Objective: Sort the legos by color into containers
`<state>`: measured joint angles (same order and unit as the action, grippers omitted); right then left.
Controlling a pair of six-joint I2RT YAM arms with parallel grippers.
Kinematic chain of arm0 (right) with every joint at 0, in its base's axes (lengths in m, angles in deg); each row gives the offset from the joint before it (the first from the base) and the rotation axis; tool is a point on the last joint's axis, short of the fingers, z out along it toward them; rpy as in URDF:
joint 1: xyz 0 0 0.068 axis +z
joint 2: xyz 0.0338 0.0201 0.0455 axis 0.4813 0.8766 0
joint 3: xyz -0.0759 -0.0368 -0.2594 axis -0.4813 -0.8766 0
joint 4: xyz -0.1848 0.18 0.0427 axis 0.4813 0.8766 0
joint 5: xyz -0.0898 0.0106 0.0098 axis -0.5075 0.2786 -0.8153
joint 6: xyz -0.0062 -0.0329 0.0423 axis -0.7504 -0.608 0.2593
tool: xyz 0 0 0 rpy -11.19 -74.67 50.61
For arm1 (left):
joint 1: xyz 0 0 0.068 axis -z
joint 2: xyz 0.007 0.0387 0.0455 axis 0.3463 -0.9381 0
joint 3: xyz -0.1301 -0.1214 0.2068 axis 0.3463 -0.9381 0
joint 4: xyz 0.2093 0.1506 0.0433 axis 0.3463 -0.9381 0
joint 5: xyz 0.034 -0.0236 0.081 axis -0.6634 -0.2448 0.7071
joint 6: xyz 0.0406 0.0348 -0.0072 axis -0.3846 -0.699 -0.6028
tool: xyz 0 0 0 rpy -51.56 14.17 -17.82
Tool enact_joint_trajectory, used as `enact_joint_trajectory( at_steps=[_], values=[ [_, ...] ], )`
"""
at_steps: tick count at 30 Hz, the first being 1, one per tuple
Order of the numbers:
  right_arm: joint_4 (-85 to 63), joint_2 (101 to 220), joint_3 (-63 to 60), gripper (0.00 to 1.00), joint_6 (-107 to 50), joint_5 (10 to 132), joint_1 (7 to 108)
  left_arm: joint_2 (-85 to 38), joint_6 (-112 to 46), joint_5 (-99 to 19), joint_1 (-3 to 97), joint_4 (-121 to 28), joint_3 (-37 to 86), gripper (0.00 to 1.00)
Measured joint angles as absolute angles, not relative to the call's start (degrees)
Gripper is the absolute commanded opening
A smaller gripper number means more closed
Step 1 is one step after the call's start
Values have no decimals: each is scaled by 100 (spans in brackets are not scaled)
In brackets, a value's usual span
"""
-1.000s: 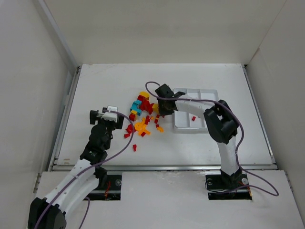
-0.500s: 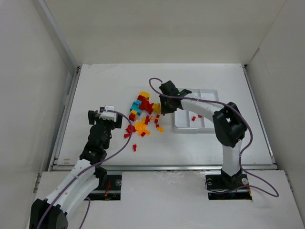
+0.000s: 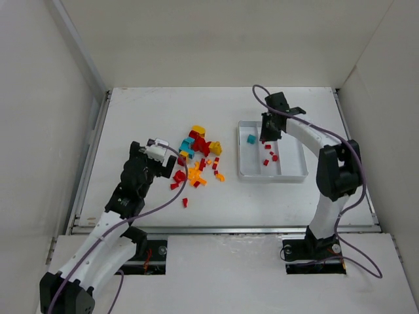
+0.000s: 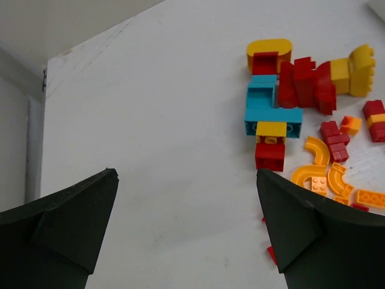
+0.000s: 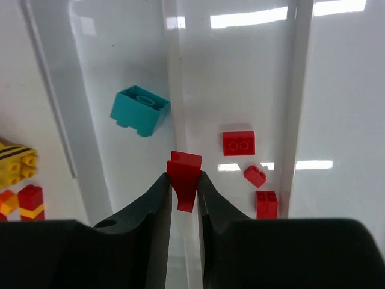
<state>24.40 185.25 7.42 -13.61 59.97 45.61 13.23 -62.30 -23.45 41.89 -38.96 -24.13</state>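
The loose legos (image 3: 200, 157) lie in a red, yellow-orange and teal heap at mid-table, also in the left wrist view (image 4: 289, 120). The containers are one white tray (image 3: 272, 178) with three long compartments. Its left compartment holds a teal brick (image 5: 139, 110). Four red bricks (image 5: 239, 142) lie in the middle one. My right gripper (image 3: 267, 134) hangs over the tray, above the divider between those two compartments, shut on a small red brick (image 5: 185, 162). My left gripper (image 3: 165, 165) stands wide open just left of the heap, with only bare table between its fingers (image 4: 72, 211).
A single red brick (image 3: 185, 202) lies apart from the heap toward the near edge. The tray's right compartment (image 5: 343, 120) shows nothing inside. White walls enclose the table on the left, right and far sides.
My right gripper has carried the red brick from the heap rightward to above the tray. The left gripper has shifted slightly toward the heap, still open.
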Motion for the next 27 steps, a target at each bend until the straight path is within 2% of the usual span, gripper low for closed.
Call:
enact_joint_trajectory(
  at_steps=[5,6,8,9,10,12,15,21,27],
  values=[
    [2396,19052,744,1,-1400,6019,4452,1436,-7240,-3423,4189,-4984,-1561,99],
    [2396,19067,744,3,-1407,5995,4417,1485,-7537,-3725,4189,-5218,-1438,99],
    [2372,19069,773,12,-1411,5934,4364,1544,-8212,-4332,4189,-5675,-1272,99],
    [2341,19069,806,20,-1427,5905,4334,1552,-8579,-4660,4189,-5931,-1233,99],
    [2311,19069,832,43,-1433,5886,4307,1565,-9047,-4962,4189,-6169,-1226,99],
    [2237,19069,865,65,-1477,5918,4297,1498,-10118,-5596,4189,-6772,-1235,95],
    [2210,19106,919,70,-1621,6159,4299,1181,-11307,-6103,4189,-7286,-1246,89],
    [2202,19006,769,73,-1754,6402,4307,-131,-14166,-6533,4189,-8818,-1034,84],
    [2234,18193,237,73,-1772,6502,4307,-1737,-15322,-6492,4276,-9904,-494,73]
  ],
)
